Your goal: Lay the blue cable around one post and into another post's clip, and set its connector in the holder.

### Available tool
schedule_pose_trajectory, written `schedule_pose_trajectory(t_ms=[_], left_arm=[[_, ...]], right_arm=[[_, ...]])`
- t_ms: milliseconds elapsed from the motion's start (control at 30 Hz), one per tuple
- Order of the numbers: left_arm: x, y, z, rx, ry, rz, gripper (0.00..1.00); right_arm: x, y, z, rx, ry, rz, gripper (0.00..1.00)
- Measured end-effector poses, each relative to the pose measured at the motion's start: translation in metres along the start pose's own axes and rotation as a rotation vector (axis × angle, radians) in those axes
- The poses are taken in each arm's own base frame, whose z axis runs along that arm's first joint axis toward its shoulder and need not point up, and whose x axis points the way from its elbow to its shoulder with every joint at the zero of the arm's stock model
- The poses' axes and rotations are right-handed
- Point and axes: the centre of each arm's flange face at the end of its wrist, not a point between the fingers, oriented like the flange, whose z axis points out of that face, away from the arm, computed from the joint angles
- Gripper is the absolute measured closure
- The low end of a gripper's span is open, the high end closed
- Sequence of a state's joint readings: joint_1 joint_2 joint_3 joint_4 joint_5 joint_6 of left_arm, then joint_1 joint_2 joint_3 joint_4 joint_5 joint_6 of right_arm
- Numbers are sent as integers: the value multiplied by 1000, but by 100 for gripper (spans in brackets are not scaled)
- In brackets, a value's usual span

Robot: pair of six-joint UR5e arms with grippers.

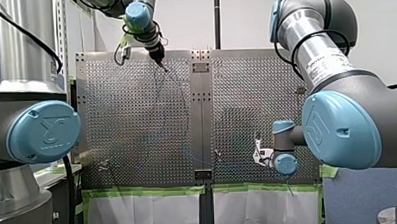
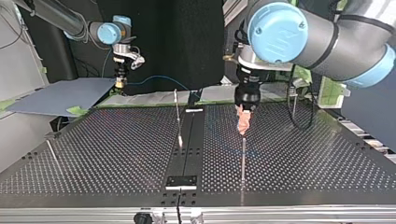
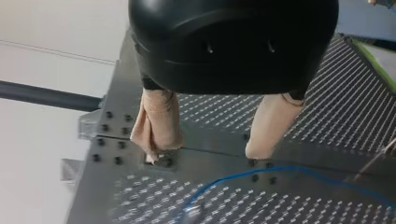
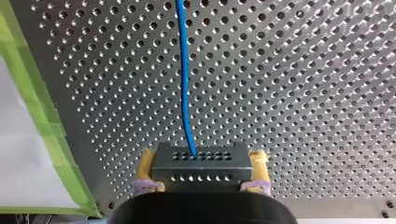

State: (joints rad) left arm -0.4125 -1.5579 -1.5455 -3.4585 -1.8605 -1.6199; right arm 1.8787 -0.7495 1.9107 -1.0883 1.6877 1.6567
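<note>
Clamping the dark connector (image 4: 201,169) between its yellow pads, my right gripper (image 4: 203,159) is hovering over the perforated table (image 4: 303,93), with green tape (image 4: 44,121) beside it. The blue cable (image 4: 184,70) is running straight out of the connector across the holes. My left gripper (image 3: 203,154) is hanging over the table's far end in the front view, its beige-padded fingers (image 3: 156,121) spread with nothing between them, and a stretch of cable is curving just ahead of them.

Front looks over our shoulders, top faces us across the same perforated table (image 2: 116,154); wrist cameras sit close above it.
</note>
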Motion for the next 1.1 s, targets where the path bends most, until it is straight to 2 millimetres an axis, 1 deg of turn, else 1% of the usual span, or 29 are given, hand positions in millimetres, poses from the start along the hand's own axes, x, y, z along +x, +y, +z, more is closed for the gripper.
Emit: schedule_pose_trajectory(t_ms=[100, 400, 467, 700, 767, 867, 900, 1100], left_arm=[[19, -13, 6, 18, 22, -12, 0], [88, -56, 20, 95, 101, -44, 0], [102, -64, 21, 115, 119, -42, 0], [164, -98, 20, 191, 190, -23, 0], [179, -104, 19, 200, 206, -23, 0], [203, -110, 19, 206, 233, -28, 0], [213, -112, 20, 206, 245, -32, 0], [254, -113, 24, 197, 294, -57, 0]], right_arm=[[1, -3, -5, 0, -4, -5, 98], [19, -13, -31, 12, -12, 1, 98], [27, -17, -34, 18, -9, 4, 98], [58, -31, -36, 46, 37, 11, 98], [69, -35, -35, 53, 56, 14, 98], [79, -39, -36, 61, 74, 18, 98], [80, -40, -36, 63, 76, 18, 98], [82, -43, -37, 71, 78, 27, 98]])
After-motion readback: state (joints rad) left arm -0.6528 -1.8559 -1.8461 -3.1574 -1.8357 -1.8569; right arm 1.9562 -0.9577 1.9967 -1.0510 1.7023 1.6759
